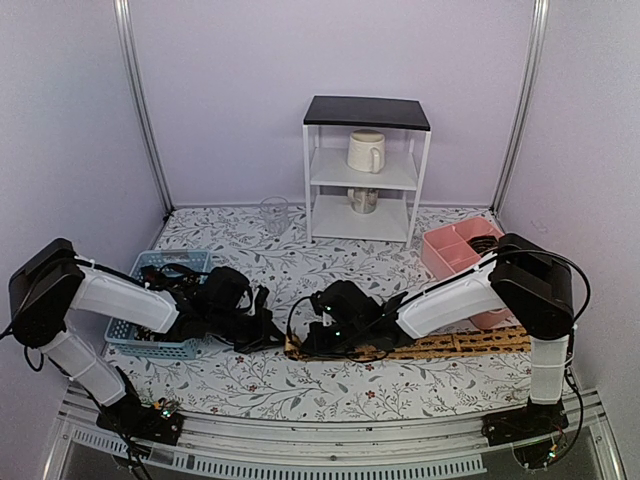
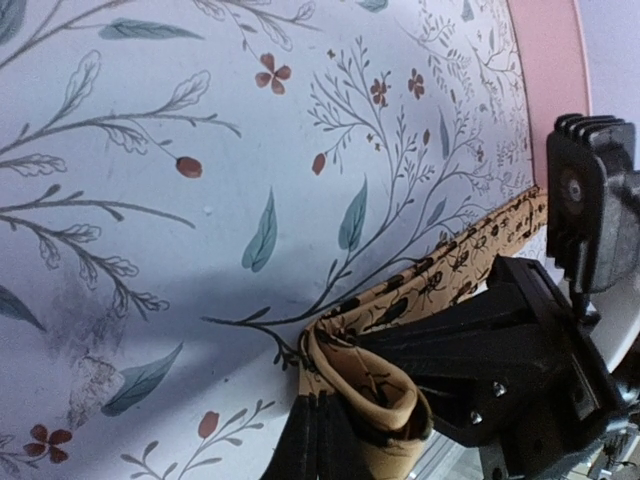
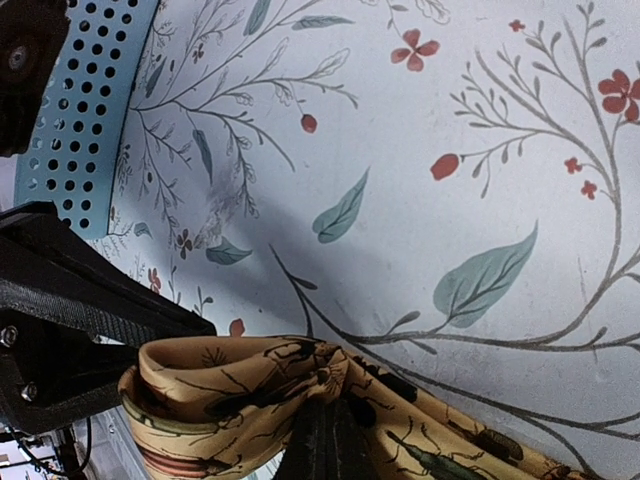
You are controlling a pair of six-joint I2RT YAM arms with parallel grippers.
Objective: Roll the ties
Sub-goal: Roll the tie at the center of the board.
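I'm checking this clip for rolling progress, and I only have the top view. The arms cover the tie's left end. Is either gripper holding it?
Observer: Yes. The left wrist view shows the left gripper shut on the folded end of the tie.
Operator: And the right one?
Observer: The right gripper is shut on that same end, with fabric bunched around its fingers.
Operator: Is there any roll to speak of?
Observer: Only one loose fold-over at that end. The rest of the tie lies flat along the table.
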